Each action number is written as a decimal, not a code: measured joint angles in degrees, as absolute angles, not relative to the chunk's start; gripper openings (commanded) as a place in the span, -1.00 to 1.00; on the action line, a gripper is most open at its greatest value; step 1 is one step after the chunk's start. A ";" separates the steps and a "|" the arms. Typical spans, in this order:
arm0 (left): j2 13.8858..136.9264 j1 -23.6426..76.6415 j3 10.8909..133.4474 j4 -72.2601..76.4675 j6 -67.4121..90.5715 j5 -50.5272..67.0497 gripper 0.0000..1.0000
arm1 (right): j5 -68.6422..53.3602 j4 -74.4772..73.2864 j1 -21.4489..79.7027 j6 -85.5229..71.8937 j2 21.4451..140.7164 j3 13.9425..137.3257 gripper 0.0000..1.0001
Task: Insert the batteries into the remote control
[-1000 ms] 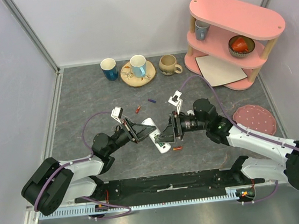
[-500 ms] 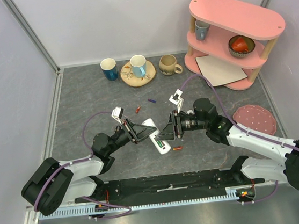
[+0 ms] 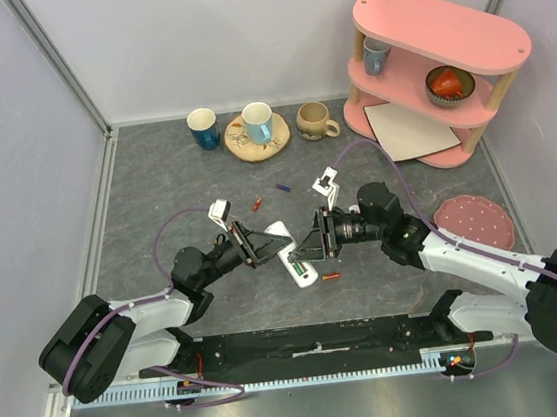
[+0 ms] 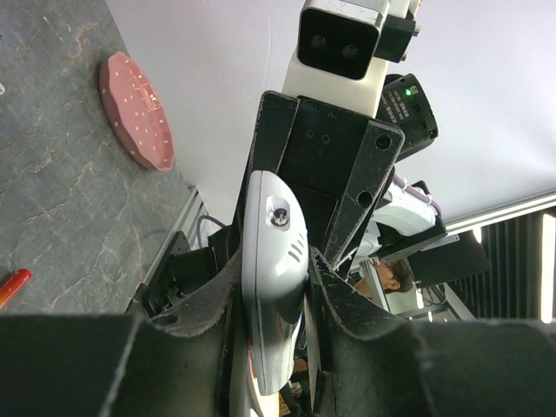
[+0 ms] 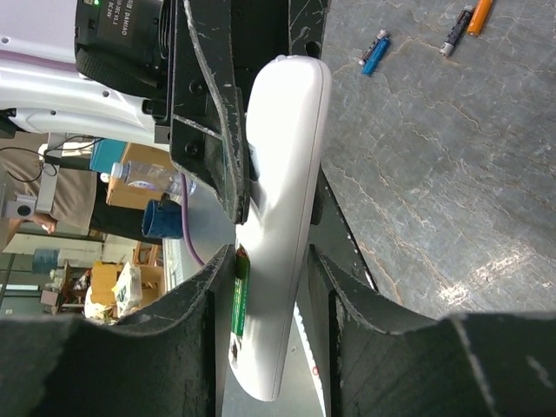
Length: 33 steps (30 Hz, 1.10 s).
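Both the left fingers (image 4: 191,343) and right fingers (image 5: 187,334) straddle the remote control (image 5: 282,174).

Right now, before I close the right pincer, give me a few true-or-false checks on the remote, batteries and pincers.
1. The left pincer grips the remote. True.
2. A green battery sits in the remote. True.
3. Every battery is loaded. False: a red-orange battery lies loose on the table beside the remote.
4. The right pincer is well away from the remote. False: its fingers straddle the remote's other end.
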<state>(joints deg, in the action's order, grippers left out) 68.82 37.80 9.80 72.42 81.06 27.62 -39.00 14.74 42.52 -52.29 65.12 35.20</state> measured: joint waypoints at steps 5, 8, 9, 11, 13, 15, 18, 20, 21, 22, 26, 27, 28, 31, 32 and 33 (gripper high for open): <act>68.84 37.74 9.80 71.72 80.68 27.55 -0.96 | -39.07 13.82 42.52 -51.57 65.56 35.73 -0.19; 68.84 37.74 9.80 71.44 80.58 27.55 -0.96 | -39.05 13.47 42.52 -51.40 65.60 35.75 -0.07; 68.84 37.74 9.80 71.31 80.55 27.55 -0.96 | -39.03 13.39 42.52 -51.37 65.60 35.75 0.03; 68.84 37.76 9.80 71.31 80.53 27.64 -0.96 | -38.72 12.86 42.50 -51.11 65.60 35.77 0.27; 68.84 37.76 9.80 71.70 80.51 27.64 -0.96 | -37.89 11.27 42.44 -50.76 65.58 35.88 0.43; 68.84 37.76 9.80 71.88 80.53 27.62 -0.96 | -37.43 9.74 42.26 -50.54 65.43 36.47 0.46; 68.84 37.76 9.80 72.73 80.51 27.64 -0.96 | -37.17 7.57 41.50 -50.28 64.99 38.11 0.52; 68.84 37.76 9.80 73.06 80.51 27.64 -0.96 | -37.04 6.26 40.60 -49.80 64.14 39.40 0.57; 68.84 37.76 9.80 73.19 80.51 27.66 -0.96 | -37.08 5.23 40.03 -49.34 63.46 40.14 0.58; 68.84 37.76 9.80 73.34 80.51 27.64 -0.96 | -37.06 4.25 39.40 -48.77 62.70 40.93 0.61; 68.97 37.76 9.69 73.73 80.49 27.64 -0.96 | -36.23 -1.89 36.51 -44.97 59.46 45.82 0.61; 68.97 37.76 9.65 73.73 80.49 27.64 -0.96 | -34.89 -3.99 36.01 -43.42 58.85 47.22 0.59; 68.97 37.76 9.63 73.78 80.49 27.64 -0.96 | -32.58 -6.24 35.70 -41.74 58.39 48.60 0.57; 68.84 37.74 9.32 73.87 80.47 27.64 -0.96 | -24.91 -12.49 35.44 -37.50 57.69 50.06 0.45; 68.53 37.69 9.02 73.84 80.44 27.64 -0.96 | -22.00 -14.96 35.44 -36.03 57.82 49.93 0.42; 67.85 37.58 8.54 73.82 80.27 27.64 -0.96 | -19.68 -16.88 35.46 -34.79 58.26 49.50 0.39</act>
<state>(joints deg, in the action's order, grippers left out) 67.85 37.58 8.54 73.82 80.27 27.64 -19.68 -16.88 35.46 -34.79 58.26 49.50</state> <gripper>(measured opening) 0.330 0.739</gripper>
